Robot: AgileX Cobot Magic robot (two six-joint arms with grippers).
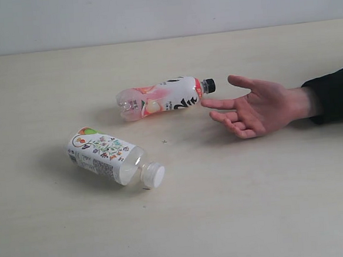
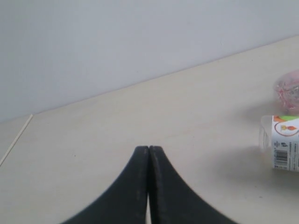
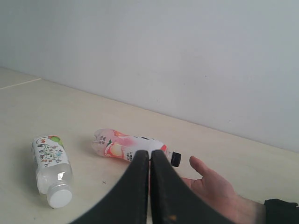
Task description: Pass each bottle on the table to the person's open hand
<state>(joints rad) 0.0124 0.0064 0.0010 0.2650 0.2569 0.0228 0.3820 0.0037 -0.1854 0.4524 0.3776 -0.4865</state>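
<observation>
Two bottles lie on their sides on the table (image 1: 253, 205). The pink-white bottle with a black cap (image 1: 164, 96) (image 3: 126, 145) points its cap at the person's open hand (image 1: 259, 106) (image 3: 216, 192), palm up, fingertips almost at the cap. The squat floral bottle with a white cap (image 1: 110, 156) (image 3: 50, 167) lies nearer and to the left; its base shows in the left wrist view (image 2: 283, 147). My left gripper (image 2: 148, 149) is shut and empty over bare table. My right gripper (image 3: 150, 153) is shut and empty, pointing toward the pink bottle. Neither gripper shows in the exterior view.
A pale grey wall (image 1: 163, 11) runs along the table's far edge. The black sleeve cuff (image 1: 334, 93) comes in from the right. A tiny dark speck (image 1: 164, 141) lies between the two bottles.
</observation>
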